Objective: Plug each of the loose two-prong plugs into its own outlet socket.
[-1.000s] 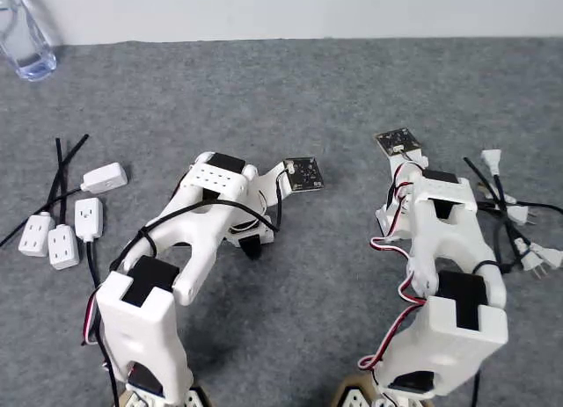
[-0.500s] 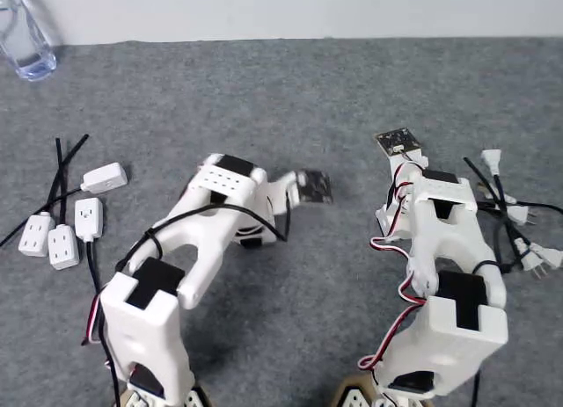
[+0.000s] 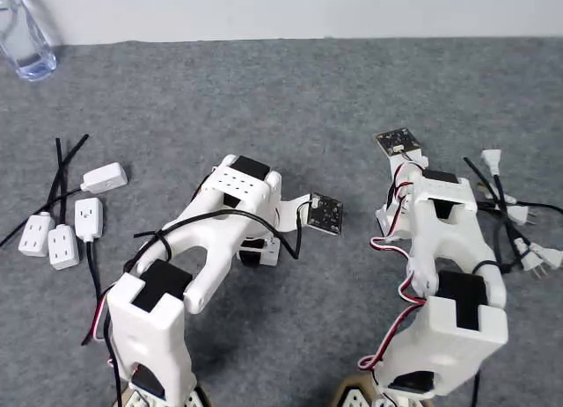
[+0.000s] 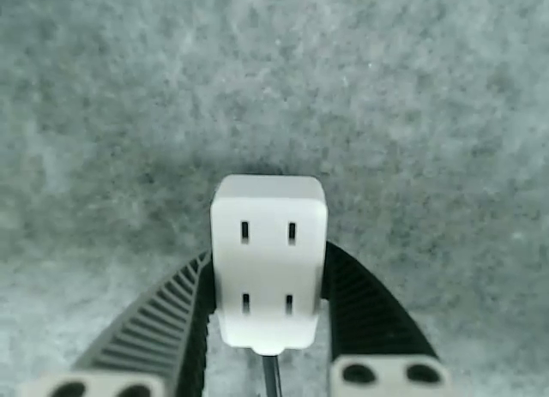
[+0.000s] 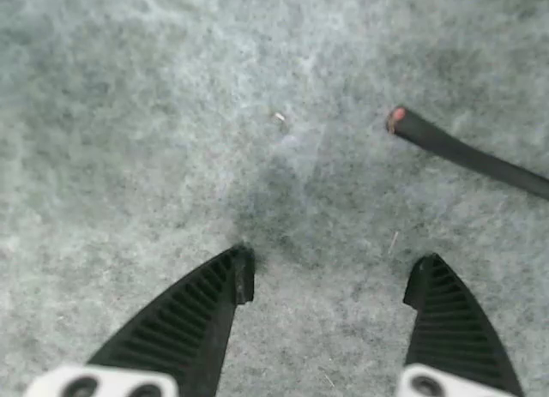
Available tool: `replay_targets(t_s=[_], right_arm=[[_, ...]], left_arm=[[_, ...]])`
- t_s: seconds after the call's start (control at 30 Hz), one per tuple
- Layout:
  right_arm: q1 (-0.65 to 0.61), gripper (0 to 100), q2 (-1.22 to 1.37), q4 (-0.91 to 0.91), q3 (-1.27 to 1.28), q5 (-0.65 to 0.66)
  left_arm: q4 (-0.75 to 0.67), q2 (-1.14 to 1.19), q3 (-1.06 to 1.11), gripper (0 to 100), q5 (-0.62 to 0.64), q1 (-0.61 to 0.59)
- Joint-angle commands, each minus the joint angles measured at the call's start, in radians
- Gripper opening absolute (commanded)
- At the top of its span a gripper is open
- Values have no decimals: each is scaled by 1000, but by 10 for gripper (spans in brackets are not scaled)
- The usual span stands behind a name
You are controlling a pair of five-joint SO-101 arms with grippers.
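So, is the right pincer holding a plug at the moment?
No, the right pincer stands open and empty above the grey carpet.

left gripper point(image 4: 268, 258) tight on outlet socket point(image 4: 268, 204), right gripper point(image 5: 334, 258) wide apart

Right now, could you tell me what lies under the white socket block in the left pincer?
Grey felt table shows around the white socket block; the patch directly beneath is covered.
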Motion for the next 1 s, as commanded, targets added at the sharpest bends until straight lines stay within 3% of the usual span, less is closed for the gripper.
replay_targets(t_s=[0.0, 0.2, 0.5, 0.63, 0.77, 0.87, 0.97], right_arm=[[-13, 291, -36, -13, -2, -2], [-13, 291, -36, -13, -2, -2], [-13, 291, -36, -13, -2, -2], [-15, 291, -36, -13, -2, -2], [-21, 291, -35, -16, 0, -11], [-21, 291, -36, -24, 12, -11], [-21, 291, -36, -33, 15, -11]], left_arm=[[-21, -11, -59, 108, 87, 0], [-71, -14, -73, 234, 114, -28], [-63, -17, -74, 236, 114, -20], [86, -51, -177, 236, 121, 12], [279, -195, -381, 236, 301, 137], [333, -330, -515, 236, 457, 229], [351, -453, -590, 236, 615, 241]])
